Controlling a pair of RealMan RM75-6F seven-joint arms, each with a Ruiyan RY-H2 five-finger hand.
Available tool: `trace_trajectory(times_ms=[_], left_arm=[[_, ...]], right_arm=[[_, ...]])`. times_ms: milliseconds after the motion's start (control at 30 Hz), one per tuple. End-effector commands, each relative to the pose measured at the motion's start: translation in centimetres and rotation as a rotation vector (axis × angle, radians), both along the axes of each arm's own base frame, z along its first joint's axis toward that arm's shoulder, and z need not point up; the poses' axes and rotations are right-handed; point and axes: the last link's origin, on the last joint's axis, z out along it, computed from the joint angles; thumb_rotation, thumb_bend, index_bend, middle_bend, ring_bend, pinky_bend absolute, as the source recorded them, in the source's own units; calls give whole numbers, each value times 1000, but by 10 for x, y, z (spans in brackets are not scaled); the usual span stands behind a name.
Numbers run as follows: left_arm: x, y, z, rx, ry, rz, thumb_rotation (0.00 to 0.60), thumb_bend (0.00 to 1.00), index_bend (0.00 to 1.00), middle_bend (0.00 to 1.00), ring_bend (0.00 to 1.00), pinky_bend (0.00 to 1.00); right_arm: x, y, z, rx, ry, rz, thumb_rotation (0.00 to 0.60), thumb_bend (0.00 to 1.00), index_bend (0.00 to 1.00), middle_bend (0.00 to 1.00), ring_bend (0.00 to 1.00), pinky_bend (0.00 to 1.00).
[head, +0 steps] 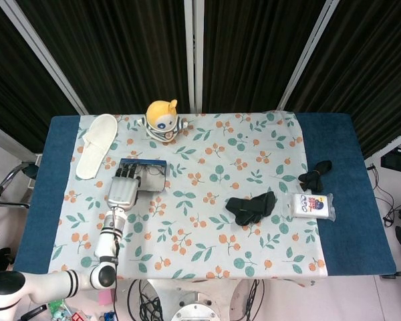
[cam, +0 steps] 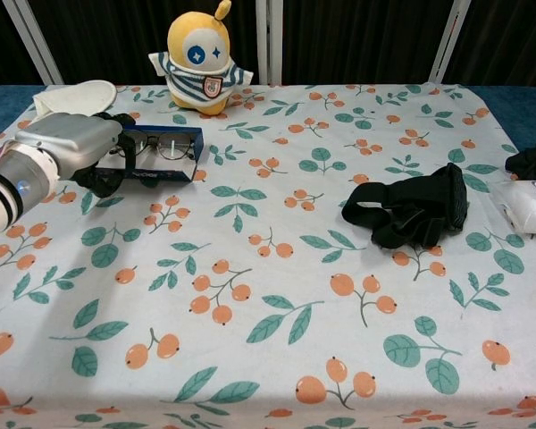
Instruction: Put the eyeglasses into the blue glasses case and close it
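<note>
Fingers (cam: 116, 170) of the silver-and-black left hand (head: 122, 190) were curled round the near-left end of the open blue rectangular glasses case (cam: 165, 152), gripping it; black fingertips showed w/ the case wall between them in chest view. Thin-rimmed clear-lens eyeglasses (cam: 165, 147) lay inside the case, lenses visible thru the open side facing the camera. Case sat on the floral-print cloth-covered desk (cam: 268, 295), far-left part, just in front of the yellow round-headed plush doll in a striped shirt (cam: 199, 55). White fabric slipper (cam: 71, 96) lay just beyond the hand, near the desk's left edge. Crumpled black cloth item (cam: 409, 212) lay right of centre, well apart from the case. White plastic packet w/ printed label (head: 313, 204) and a smaller black bundle (head: 315, 174) sat at the far right on the blue border. Right hand wasn't visible in either view.
</note>
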Motion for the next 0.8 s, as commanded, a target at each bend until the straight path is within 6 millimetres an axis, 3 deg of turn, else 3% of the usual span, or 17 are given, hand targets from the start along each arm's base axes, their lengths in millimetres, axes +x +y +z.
trace_trajectory(times_ms=[33,167,300,400,633,800], left_arm=[[0,4,2,16,-17,-1,600,546,530,0,0,142],[0,7,4,25,-34,-10,600,535,523,0,0,143],[-1,5,4,11,-76,-11,600,517,423,0,0,143],[-2,3,3,-9,-120,0,600,517,408,0,0,143],[-3,0,3,-18,-177,9,600,520,649,0,0,143],[-2,-1,4,-7,-193,5,600,536,719,0,0,142]], right_arm=[[1,0,0,0,1,0,600,242,0,0,0,0],[1,-1,0,0,4,-1,600,243,0,0,0,0],[1,-1,0,1,5,-3,600,243,0,0,0,0],[1,-2,-1,2,5,-3,600,242,0,0,0,0],[0,-1,-1,0,5,-4,600,242,0,0,0,0],[-1,0,-1,-5,6,-5,600,243,0,0,0,0]])
